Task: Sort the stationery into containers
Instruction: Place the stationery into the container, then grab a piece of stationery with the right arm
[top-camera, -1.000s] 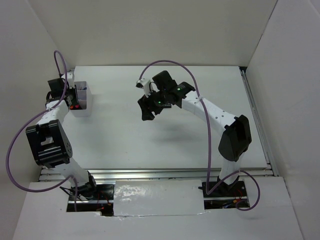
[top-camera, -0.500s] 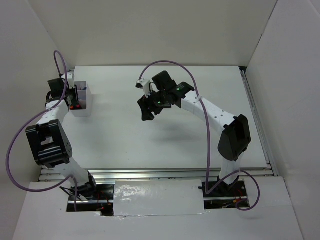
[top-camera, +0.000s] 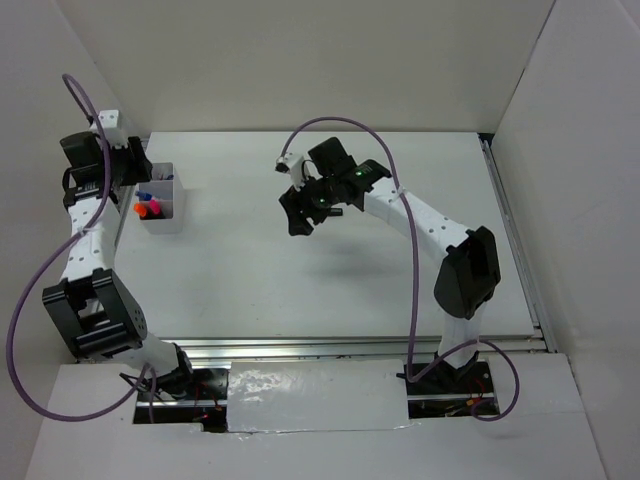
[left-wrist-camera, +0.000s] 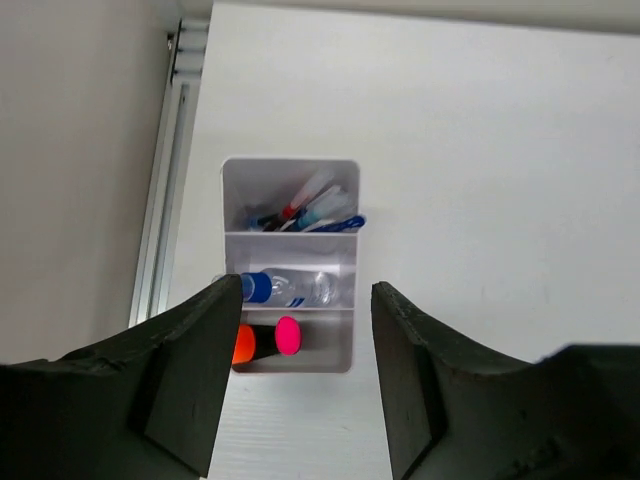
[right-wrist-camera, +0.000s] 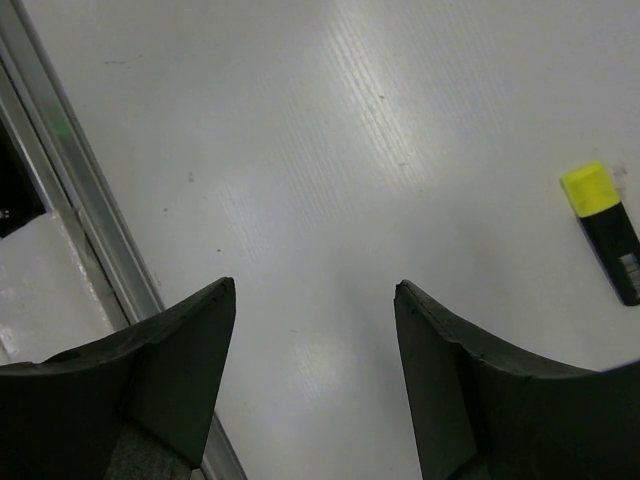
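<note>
The white box (left-wrist-camera: 350, 300) stands by the left rail, also in the top view (top-camera: 173, 218). Its far compartment holds red and blue pens (left-wrist-camera: 305, 210), the middle one the clear blue-capped bottle (left-wrist-camera: 290, 288), the near one an orange-capped highlighter (left-wrist-camera: 243, 343) and a pink-capped highlighter (left-wrist-camera: 288, 336). My left gripper (left-wrist-camera: 305, 290) hangs open and empty high above the box (top-camera: 118, 170). My right gripper (right-wrist-camera: 312, 288) is open and empty over bare table (top-camera: 295, 215). A yellow-capped highlighter (right-wrist-camera: 603, 230) lies on the table to its right, partly hidden in the top view.
A metal rail (left-wrist-camera: 165, 200) runs along the left table edge beside the box. Another rail (right-wrist-camera: 80, 190) shows at the left of the right wrist view. White walls enclose the table on three sides.
My left arm has lifted up and back from the box, uncovering its contents. My right gripper has shifted only slightly.
</note>
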